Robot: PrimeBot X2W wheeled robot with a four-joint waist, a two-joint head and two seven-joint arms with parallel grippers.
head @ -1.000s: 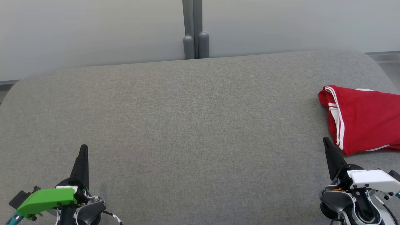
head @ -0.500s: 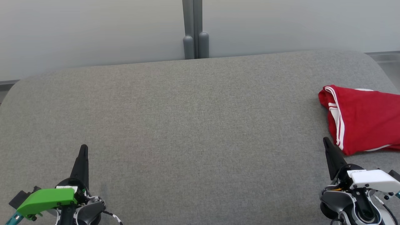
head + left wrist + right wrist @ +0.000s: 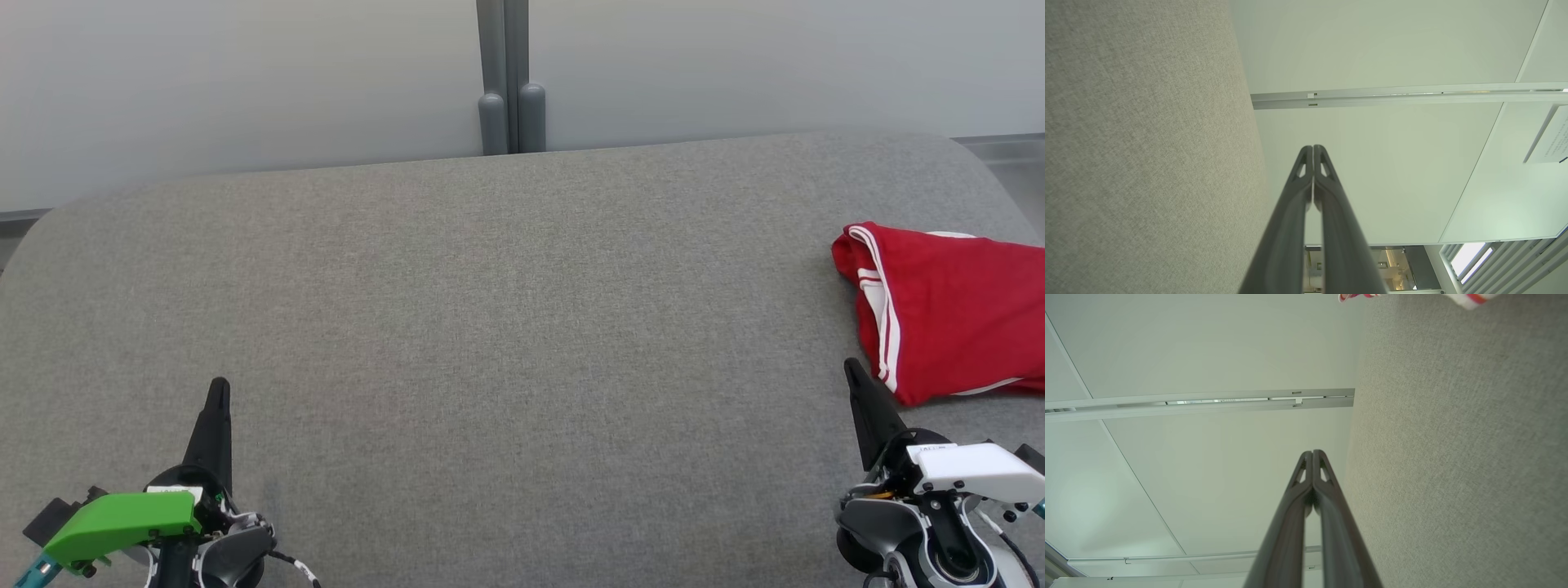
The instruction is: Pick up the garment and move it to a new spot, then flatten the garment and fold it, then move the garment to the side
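Observation:
A red garment (image 3: 951, 314) with white stripes lies folded at the right edge of the grey table (image 3: 506, 327), partly cut off by the head view's border; a sliver of the garment (image 3: 1470, 299) shows at the top of the right wrist view. My right gripper (image 3: 851, 369) is shut and empty at the lower right, its tip just left of the garment's near corner and apart from it. At the lower left my left gripper (image 3: 218, 385) is shut and empty, far from the garment. Both pairs of fingers are pressed together in the wrist views: left gripper (image 3: 1313, 148), right gripper (image 3: 1313, 452).
A pale wall stands behind the table, with a grey post (image 3: 510, 77) at its middle. The table's far edge is rounded at both corners. Grey fabric stretches broadly between the two grippers.

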